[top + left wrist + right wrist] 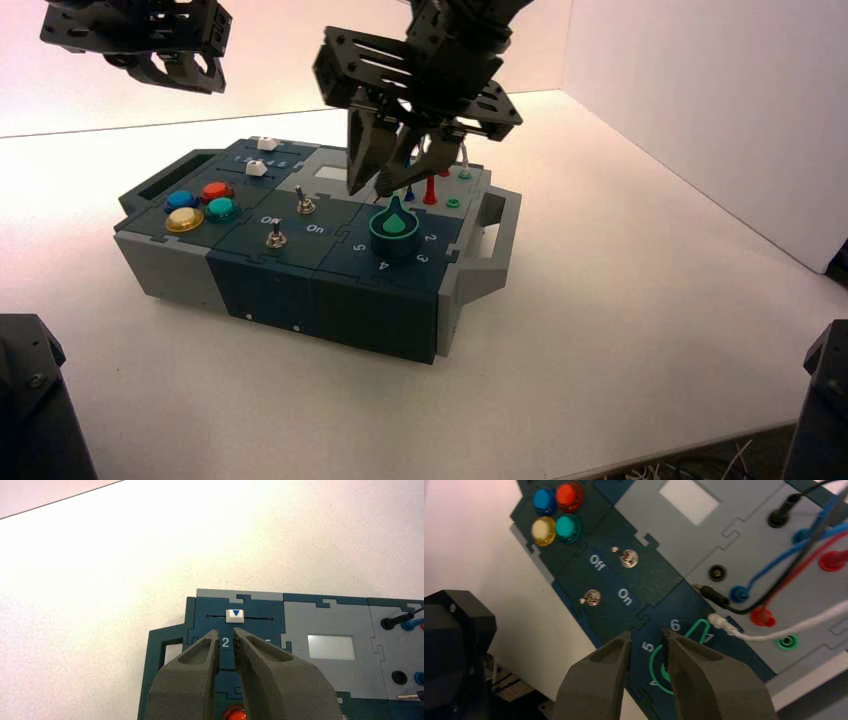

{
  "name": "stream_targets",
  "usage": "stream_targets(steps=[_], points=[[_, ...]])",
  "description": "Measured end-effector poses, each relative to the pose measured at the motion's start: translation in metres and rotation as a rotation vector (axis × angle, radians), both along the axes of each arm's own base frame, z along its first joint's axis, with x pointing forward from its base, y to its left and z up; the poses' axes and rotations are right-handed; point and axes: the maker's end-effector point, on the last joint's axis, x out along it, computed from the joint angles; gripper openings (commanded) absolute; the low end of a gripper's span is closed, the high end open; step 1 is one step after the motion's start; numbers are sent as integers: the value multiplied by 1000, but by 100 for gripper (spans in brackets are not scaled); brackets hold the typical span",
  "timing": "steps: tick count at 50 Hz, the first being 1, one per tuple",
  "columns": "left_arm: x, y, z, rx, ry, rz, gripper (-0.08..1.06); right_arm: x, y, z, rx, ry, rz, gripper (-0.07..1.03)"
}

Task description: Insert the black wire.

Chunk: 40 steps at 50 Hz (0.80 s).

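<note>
The loose end of the black wire (714, 596) lies on the box (373, 333) beside the empty black socket (718, 572), its bare metal tip pointing away from the leads and towards the switches. Its other end is seated in the farther black socket (778, 517), which tethers it close to its target. The plug lies flat, so it likely needs lifting and turning upright before it can go in.

The right end effector (385, 172) hangs over the knob (394, 228) and the near edge of the grey socket panel, fingers apart with nothing between them, presumably lined up for a grasp. The left end effector (227, 632) waits above the box's far left corner, its tips a narrow gap apart and empty.

A blue lead (774, 559) and a red lead (804, 565) are plugged in next to the target socket and run close to the black one, so fingers could snag them. The white lead (809, 625) has a loose plug lying nearby, between the black plug and the knob. The knob's raised pointer may also crowd a low approach from the box's near edge.
</note>
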Motion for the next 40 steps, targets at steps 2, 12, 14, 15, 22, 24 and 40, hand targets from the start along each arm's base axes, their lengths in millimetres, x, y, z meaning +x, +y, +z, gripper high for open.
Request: stream_targets(steps=[2, 12, 14, 15, 22, 24, 40], points=[[0, 0, 0, 0, 1, 0, 18, 2, -2, 0, -3, 5, -7, 40], [0, 0, 0, 0, 1, -2, 18, 10, -10, -1, -12, 11, -31, 41], [0, -1, 0, 0, 1, -3, 18, 11, -10, -1, -12, 10, -31, 41], [0, -2, 0, 0, 0, -6, 18, 12, -10, -2, -13, 9, -31, 41], [-2, -9, 0, 1, 0, -33, 18, 17, -10, -4, -15, 5, -39, 41], [-2, -10, 0, 0, 0, -34, 18, 18, -9, -3, -10, 1, -42, 41], [-3, -12, 0, 1, 0, -42, 18, 35, 6, -4, -5, -24, -37, 41]])
